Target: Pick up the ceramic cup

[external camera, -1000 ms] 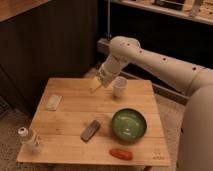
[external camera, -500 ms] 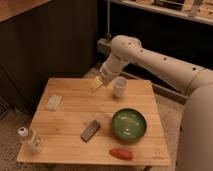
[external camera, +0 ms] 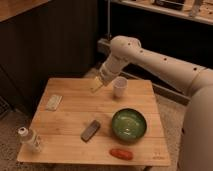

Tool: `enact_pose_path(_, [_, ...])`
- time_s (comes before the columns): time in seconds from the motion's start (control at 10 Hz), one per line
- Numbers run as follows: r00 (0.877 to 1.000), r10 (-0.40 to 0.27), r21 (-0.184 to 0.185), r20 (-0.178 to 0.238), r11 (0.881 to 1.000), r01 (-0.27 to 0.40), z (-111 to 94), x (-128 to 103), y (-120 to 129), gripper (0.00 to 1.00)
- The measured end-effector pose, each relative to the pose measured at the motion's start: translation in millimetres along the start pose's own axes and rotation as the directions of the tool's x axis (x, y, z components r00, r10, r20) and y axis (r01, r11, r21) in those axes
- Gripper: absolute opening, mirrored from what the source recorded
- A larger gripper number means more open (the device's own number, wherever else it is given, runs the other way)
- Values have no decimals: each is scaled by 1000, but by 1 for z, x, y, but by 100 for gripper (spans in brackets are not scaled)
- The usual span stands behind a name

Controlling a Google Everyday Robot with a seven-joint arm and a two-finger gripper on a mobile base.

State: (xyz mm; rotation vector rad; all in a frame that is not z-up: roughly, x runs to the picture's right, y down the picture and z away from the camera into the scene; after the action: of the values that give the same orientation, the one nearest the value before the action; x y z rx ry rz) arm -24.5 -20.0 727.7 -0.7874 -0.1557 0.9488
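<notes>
The ceramic cup [external camera: 119,87] is small, plain and white. It stands upright near the far edge of the wooden table [external camera: 70,117], beyond the green bowl [external camera: 128,124]. My gripper [external camera: 96,85] hangs from the white arm just left of the cup, high over the table. It is apart from the cup.
A clear plastic bottle with a white cap [external camera: 30,139] stands at the near left corner. A pale flat packet [external camera: 53,102] lies at the left. A dark grey bar [external camera: 90,130] lies in the middle. A red object [external camera: 121,153] lies at the front edge.
</notes>
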Motion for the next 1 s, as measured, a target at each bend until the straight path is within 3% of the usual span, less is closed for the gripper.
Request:
enact_pose_path(0.5, [990, 107, 21, 90, 994, -110, -15, -4, -52, 65])
enact_pose_path(0.8, [983, 142, 39, 118, 988, -148, -24, -7, -71, 65])
enact_pose_path(1.0, [970, 190, 53, 148, 978, -200, -35, -1, -93, 65])
